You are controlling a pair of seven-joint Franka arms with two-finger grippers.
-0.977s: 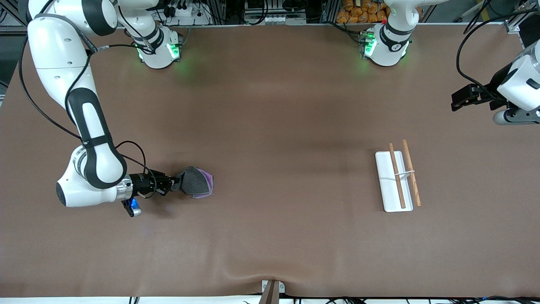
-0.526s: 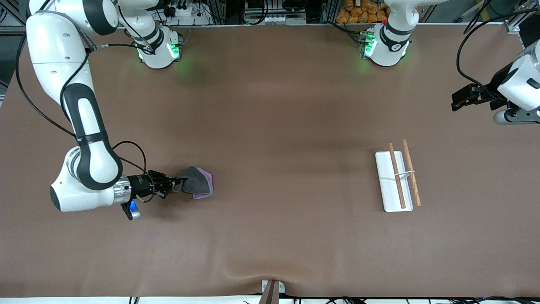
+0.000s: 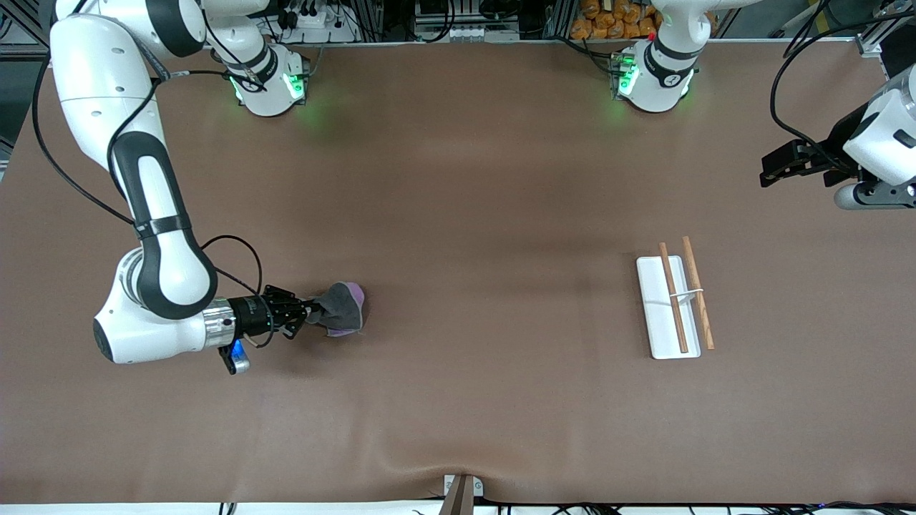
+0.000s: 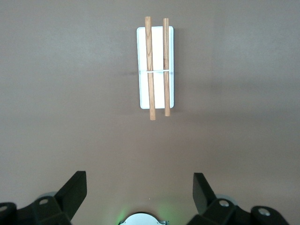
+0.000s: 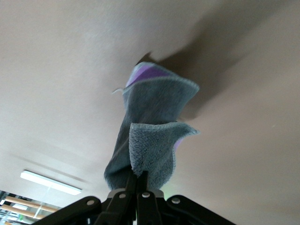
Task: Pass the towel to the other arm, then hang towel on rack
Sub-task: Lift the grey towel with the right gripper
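The towel (image 3: 341, 309), dark grey with a purple side, hangs bunched from my right gripper (image 3: 313, 309) near the right arm's end of the table. The gripper is shut on its edge. In the right wrist view the towel (image 5: 152, 136) sticks out from the closed fingertips (image 5: 138, 180). The rack (image 3: 673, 305), a white base with two wooden rods and a cross-wire, lies toward the left arm's end. It also shows in the left wrist view (image 4: 155, 68). My left gripper (image 3: 771, 172) is open and empty, held high at the left arm's end of the table.
The brown table cover (image 3: 465, 214) is bare between the towel and the rack. A small metal bracket (image 3: 459, 490) sits at the table edge nearest the camera. The two arm bases (image 3: 268, 82) stand along the table's edge farthest from the camera.
My right gripper has lifted and pulled the towel, which was already bunched in its grip. The left gripper has shifted slightly.
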